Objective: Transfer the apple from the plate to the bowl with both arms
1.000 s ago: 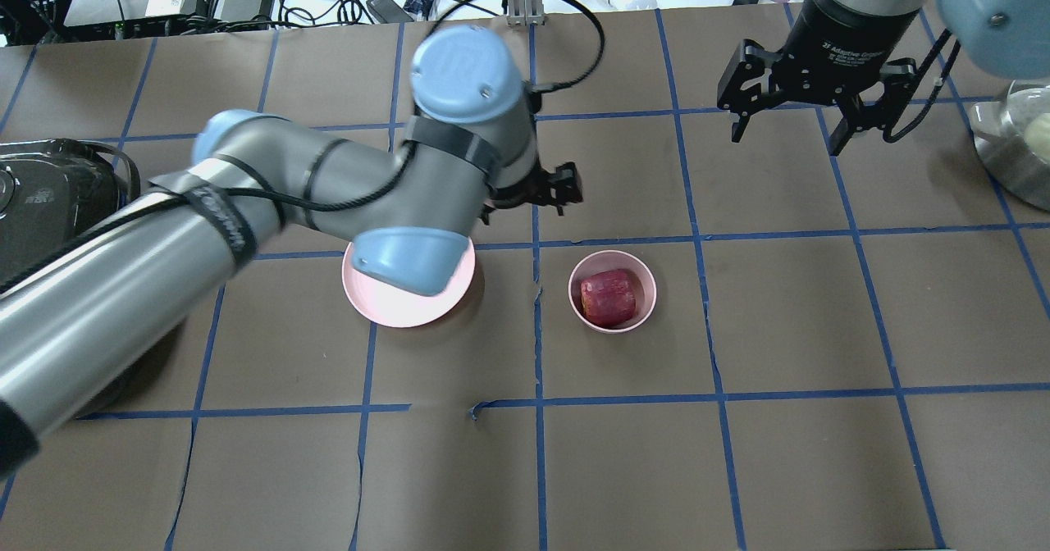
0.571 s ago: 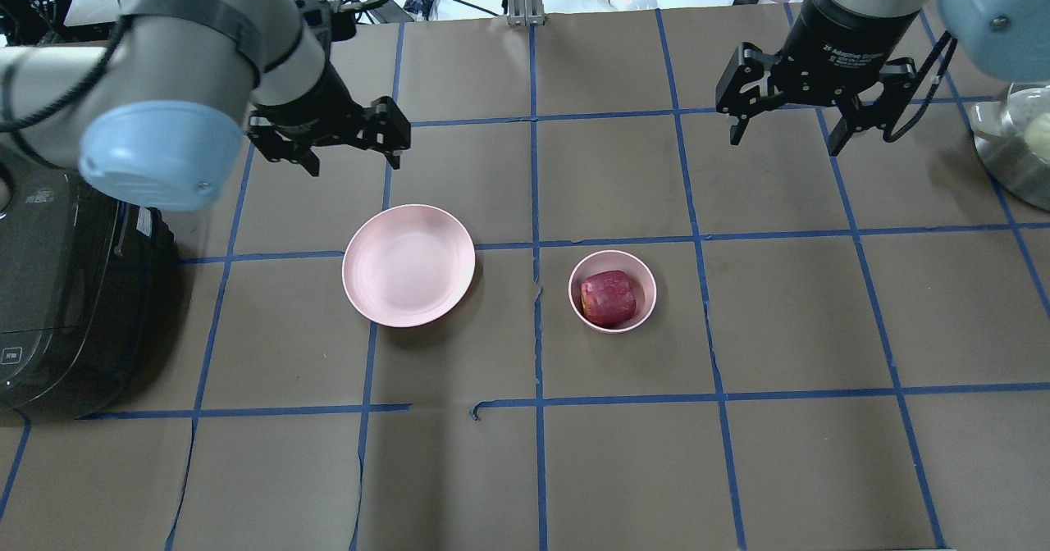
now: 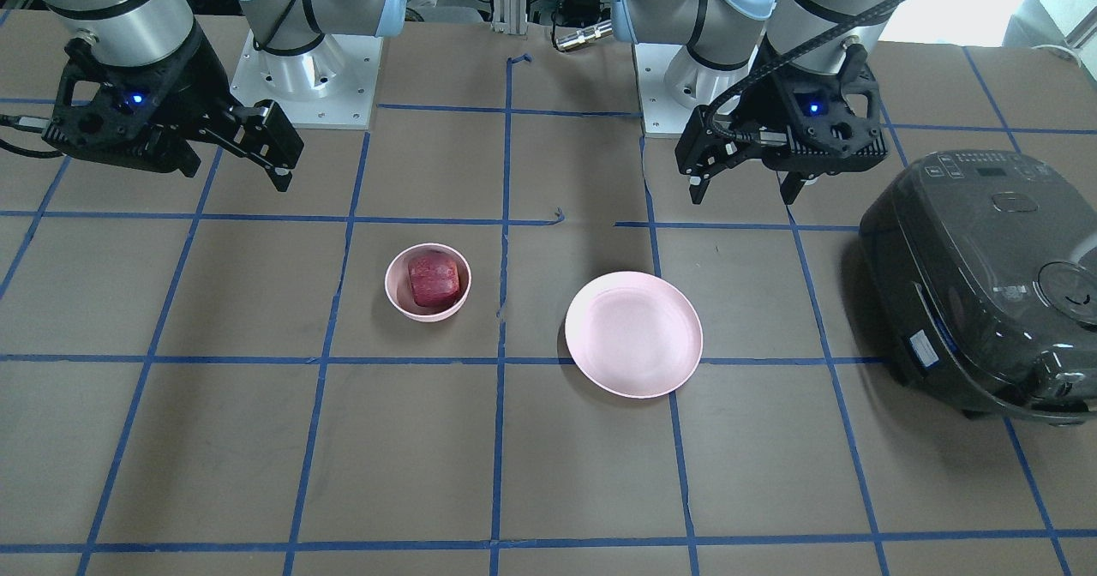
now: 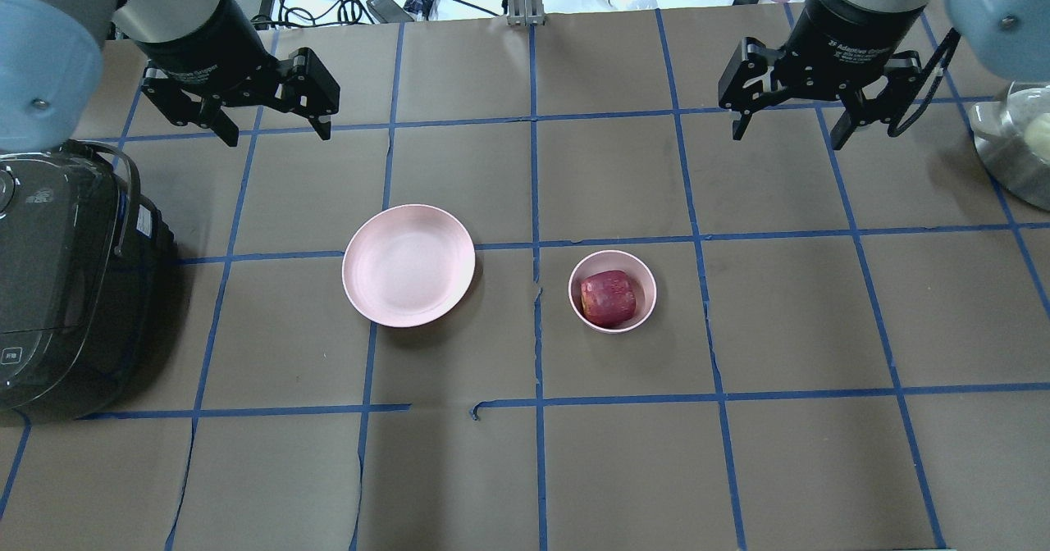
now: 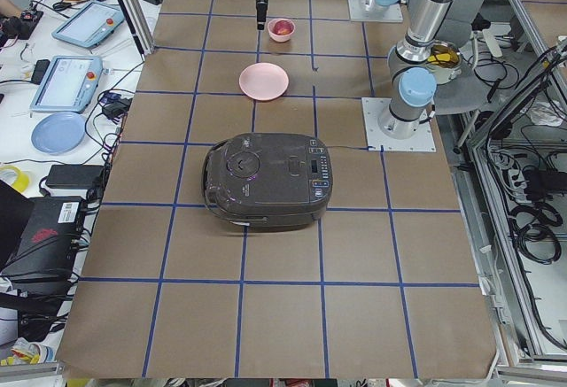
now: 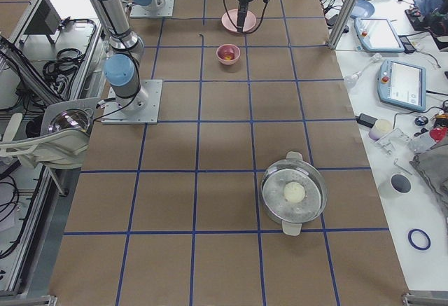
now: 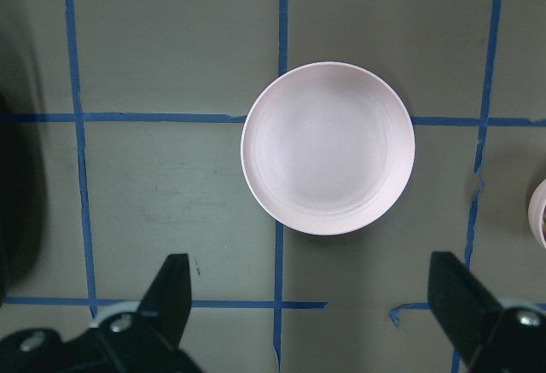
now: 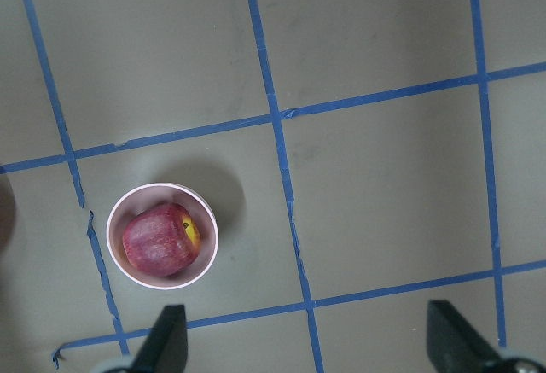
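Note:
The dark red apple point(image 4: 609, 298) lies in the small pink bowl point(image 4: 648, 309), right of the table's middle; the front view shows the apple point(image 3: 434, 280) in the bowl point(image 3: 394, 299) too. The wide pink plate point(image 4: 408, 264) is empty, left of the bowl. My left gripper point(image 4: 277, 134) is open and empty, raised beyond the plate; its wrist view looks down on the plate point(image 7: 328, 147). My right gripper point(image 4: 787, 138) is open and empty, raised beyond and right of the bowl; its wrist view shows the apple point(image 8: 158, 238) with a yellow patch.
A dark rice cooker point(image 4: 66, 289) stands at the table's left edge. A metal pot point(image 4: 1013, 153) with a pale round thing inside sits at the right edge. Cables and devices lie beyond the table's far edge.
My left arm has swung from over the plate to the far left and now hangs beyond the plate, which is uncovered. The right gripper, the apple and the bowl have not moved.

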Robot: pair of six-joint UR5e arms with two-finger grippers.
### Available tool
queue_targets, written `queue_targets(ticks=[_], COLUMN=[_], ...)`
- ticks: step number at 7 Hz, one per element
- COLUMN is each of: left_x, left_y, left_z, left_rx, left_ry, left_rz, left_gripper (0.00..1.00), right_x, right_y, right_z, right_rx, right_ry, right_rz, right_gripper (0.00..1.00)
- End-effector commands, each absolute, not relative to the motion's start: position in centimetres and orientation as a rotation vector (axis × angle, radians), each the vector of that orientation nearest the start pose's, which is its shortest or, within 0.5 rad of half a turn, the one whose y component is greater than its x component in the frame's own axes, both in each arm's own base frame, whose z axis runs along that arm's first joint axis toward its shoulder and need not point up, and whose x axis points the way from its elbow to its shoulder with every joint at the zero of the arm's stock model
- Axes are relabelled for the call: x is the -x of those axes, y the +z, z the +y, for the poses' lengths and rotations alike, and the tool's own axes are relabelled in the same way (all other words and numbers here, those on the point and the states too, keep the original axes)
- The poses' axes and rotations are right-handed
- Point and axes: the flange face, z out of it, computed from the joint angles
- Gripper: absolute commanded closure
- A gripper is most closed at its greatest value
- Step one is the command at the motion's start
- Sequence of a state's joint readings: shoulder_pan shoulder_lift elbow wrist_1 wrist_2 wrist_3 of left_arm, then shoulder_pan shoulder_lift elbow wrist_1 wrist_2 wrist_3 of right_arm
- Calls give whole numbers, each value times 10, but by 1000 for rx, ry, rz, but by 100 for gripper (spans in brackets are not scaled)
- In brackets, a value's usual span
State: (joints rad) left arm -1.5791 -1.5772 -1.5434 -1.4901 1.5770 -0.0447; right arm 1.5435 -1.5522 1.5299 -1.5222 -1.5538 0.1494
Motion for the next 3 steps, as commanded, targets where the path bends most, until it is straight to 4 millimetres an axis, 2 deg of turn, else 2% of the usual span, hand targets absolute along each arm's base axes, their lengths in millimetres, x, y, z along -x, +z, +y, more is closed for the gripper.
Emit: queue_targets(ticks=[1, 3], left_x=[136, 135], left_y=[512, 514], left_z=[-503, -501], left_rx=[58, 59], left_ry=[-190, -197], left_rz=[3131, 3129], left_gripper=[0, 0], right_x=[-122, -122], right_y=[492, 493], right_z=[-501, -501], right_rx=[-280, -278], right_ry=[36, 33], right_rz=[3109, 3109], right_gripper=[0, 0])
